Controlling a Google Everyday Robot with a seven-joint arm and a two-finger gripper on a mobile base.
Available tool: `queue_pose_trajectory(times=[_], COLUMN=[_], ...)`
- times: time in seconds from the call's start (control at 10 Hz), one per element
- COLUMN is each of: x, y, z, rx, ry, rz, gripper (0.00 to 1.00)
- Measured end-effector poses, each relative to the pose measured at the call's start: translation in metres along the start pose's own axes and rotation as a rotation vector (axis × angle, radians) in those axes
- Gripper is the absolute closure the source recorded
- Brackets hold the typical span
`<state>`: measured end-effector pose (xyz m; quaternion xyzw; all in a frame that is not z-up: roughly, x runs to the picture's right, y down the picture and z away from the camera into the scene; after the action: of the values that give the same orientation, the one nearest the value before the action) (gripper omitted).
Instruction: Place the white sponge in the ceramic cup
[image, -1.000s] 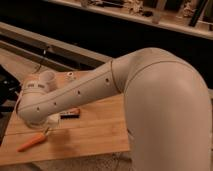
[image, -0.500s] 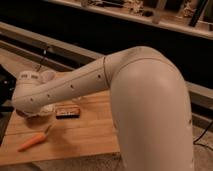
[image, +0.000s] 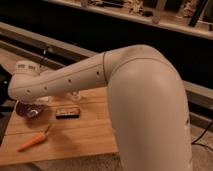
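From my remote station: the arm (image: 65, 82) reaches from a bulky elbow on the right across the wooden table (image: 90, 135) to the far left. I place everything against the purple bowl (image: 25, 109), which sits at the table's left edge.

Below the bowl and a little right of it, a carrot (image: 33, 142) lies flat on the boards, its green end pointing up towards the bowl, well apart from it.

Straight above the bowl, the arm's rounded left end hangs over the bowl's rim and covers its far side. The gripper must be at that end, over or just behind the bowl, but the wrist hides it. It is clenched, but I cannot tell whether it is holding anything.

A white round rim (image: 27, 66) shows just above the arm's end, behind the bowl. It looks like the cup, with the arm crossing in front of its lower part.

A pale patch shows inside the bowl near its right side. I cannot tell what it is. I cannot make out the sponge anywhere on the table.

To the right of the bowl, a black block (image: 67, 114) with an orange edge lies flat on the wood, apart from both bowl and carrot, under the arm's forearm.

Right of the block, the elbow fills the frame and hides the table's right side.
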<state>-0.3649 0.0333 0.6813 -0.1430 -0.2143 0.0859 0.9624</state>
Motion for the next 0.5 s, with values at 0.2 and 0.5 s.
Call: queue_pose_trajectory(times=[0.2, 0.5], x=[-0.01, -0.016], y=[-0.012, -0.035], z=[0.002, 0.01], rx=[0.02, 0.066], ry=[-0.028, -0.047], rz=[-0.008, -0.019], gripper=[1.0, 1.0])
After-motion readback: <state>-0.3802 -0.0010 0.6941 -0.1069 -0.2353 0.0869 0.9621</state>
